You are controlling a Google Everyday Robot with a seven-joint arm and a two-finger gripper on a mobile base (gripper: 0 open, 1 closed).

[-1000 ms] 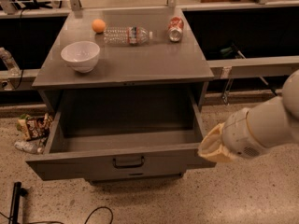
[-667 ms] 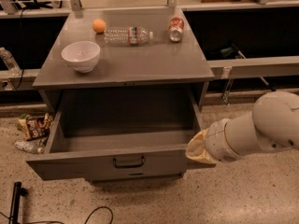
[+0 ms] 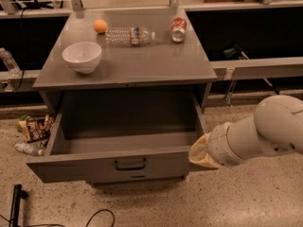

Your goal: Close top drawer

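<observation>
Hand seemingly against open top drawer.

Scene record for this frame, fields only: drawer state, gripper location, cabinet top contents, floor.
top drawer: open, pulled far out; dark handle centred on the front
gripper: at the drawer's right front corner, close against it; contact not clear
cabinet top: white bowl upright at left; orange, plastic bottle lying down, can on its side along the back
floor: snack bags left of the drawer
task status: not yet closed
</observation>
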